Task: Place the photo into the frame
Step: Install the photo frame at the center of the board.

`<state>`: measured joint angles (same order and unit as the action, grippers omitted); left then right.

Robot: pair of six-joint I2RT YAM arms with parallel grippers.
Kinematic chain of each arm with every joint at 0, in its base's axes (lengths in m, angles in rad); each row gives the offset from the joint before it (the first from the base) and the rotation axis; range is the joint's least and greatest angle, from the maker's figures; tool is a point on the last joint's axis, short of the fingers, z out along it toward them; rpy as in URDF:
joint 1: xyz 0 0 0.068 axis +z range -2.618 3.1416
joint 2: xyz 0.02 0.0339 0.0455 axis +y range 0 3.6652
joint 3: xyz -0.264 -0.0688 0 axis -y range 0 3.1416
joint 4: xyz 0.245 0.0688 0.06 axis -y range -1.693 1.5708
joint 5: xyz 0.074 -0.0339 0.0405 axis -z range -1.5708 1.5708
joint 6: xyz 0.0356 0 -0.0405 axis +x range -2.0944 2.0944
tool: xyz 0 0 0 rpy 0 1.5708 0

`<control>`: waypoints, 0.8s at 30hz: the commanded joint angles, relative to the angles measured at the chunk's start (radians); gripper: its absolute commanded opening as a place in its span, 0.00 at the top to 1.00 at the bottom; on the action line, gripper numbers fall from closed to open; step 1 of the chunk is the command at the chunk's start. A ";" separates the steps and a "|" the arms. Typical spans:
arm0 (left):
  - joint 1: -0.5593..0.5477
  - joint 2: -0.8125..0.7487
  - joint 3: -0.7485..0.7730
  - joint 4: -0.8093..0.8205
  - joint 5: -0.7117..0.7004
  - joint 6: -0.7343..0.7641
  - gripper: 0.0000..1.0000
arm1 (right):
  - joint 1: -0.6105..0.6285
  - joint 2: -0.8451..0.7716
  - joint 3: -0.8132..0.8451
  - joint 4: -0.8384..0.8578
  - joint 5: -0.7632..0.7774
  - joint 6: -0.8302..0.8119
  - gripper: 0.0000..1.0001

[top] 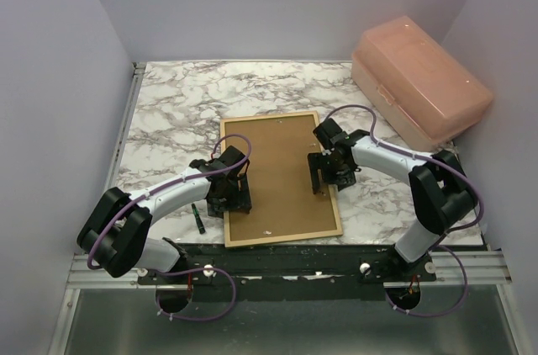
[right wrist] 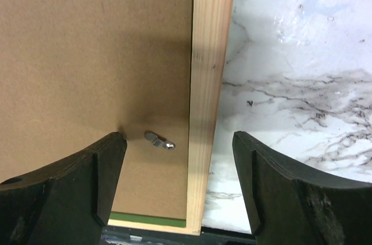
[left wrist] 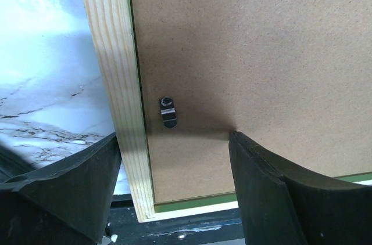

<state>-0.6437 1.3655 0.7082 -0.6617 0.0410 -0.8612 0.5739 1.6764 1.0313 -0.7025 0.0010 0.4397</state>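
Two arms out over the marble table. Pink lidded box sits at the far right corner, well apart from the work.

Frame lies flat mid-table, pale wood back facing up, one short end toward my bases. Brown backing board fills it rail to rail. A thin green strip shows along the near end in both wrist views.

My left claw hangs over the frame's left rail near the near corner, spread wide and holding nothing. The rail runs between its fingers: one finger over marble, the other with its tip down at the board. Contact or not, I cannot tell.

My right claw mirrors this on the right rail, also spread wide and empty, one finger at the board, the other over marble.

Small black turn clip sits on the board just beside the left rail. Small silver clip sits just beside the right rail.

Small dark pen-like object lies on the marble left of the frame, by my left arm.
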 commanded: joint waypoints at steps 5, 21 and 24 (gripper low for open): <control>-0.010 0.041 -0.018 0.099 0.016 -0.006 0.27 | 0.001 -0.038 -0.044 -0.025 0.045 0.000 0.22; -0.016 0.046 -0.010 0.084 0.010 -0.003 0.28 | 0.000 0.033 -0.038 0.040 0.077 0.047 0.80; -0.015 0.042 -0.012 0.081 0.007 -0.001 0.28 | -0.002 0.032 -0.039 0.033 0.073 0.068 0.95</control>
<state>-0.6437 1.3735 0.7139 -0.6678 0.0402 -0.8604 0.5545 1.6596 1.0050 -0.7223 0.0250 0.4831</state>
